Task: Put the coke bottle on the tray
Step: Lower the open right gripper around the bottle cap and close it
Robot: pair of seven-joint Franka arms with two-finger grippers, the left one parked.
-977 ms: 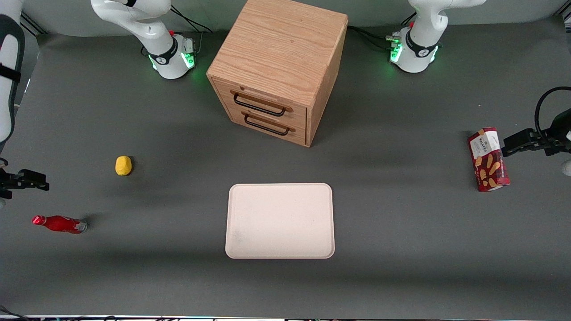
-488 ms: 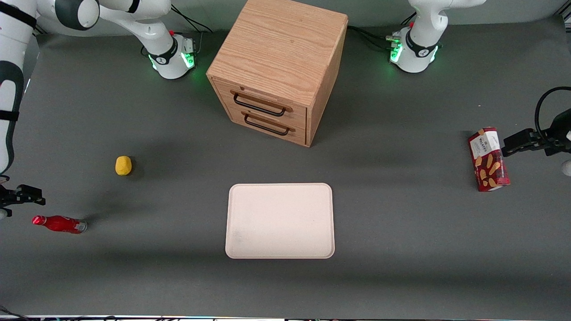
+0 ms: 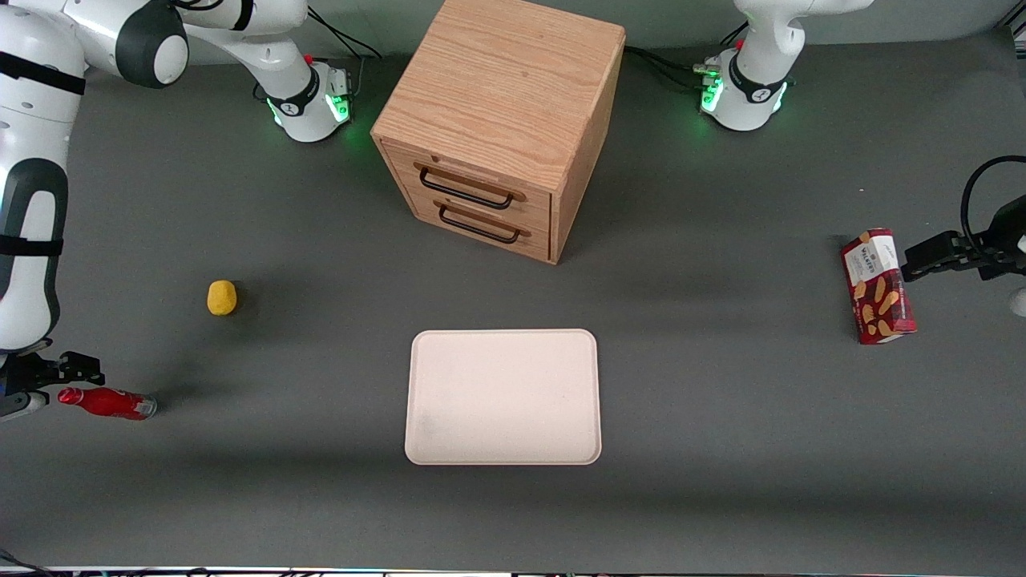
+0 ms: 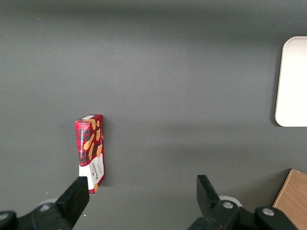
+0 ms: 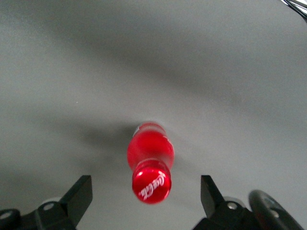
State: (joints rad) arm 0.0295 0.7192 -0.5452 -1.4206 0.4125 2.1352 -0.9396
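Observation:
The coke bottle (image 3: 107, 402) is small, slim and red and stands upright on the grey table toward the working arm's end. Its red cap points at my gripper (image 3: 50, 386). In the right wrist view the cap with white lettering (image 5: 151, 181) faces the camera, between the two spread fingers of my gripper (image 5: 145, 199). The gripper is open and holds nothing, with a wide gap on each side of the cap. The pale beige tray (image 3: 502, 397) lies flat in the middle of the table with nothing on it. Its corner shows in the left wrist view (image 4: 292, 81).
A wooden drawer cabinet (image 3: 497, 120) stands farther from the front camera than the tray. A small yellow object (image 3: 222, 297) lies farther from the camera than the bottle. A red snack box (image 3: 877, 286) lies toward the parked arm's end and shows in the left wrist view (image 4: 90, 152).
My gripper has moved nearer the front camera and down to the bottle's cap end. The bottle and tray have not moved.

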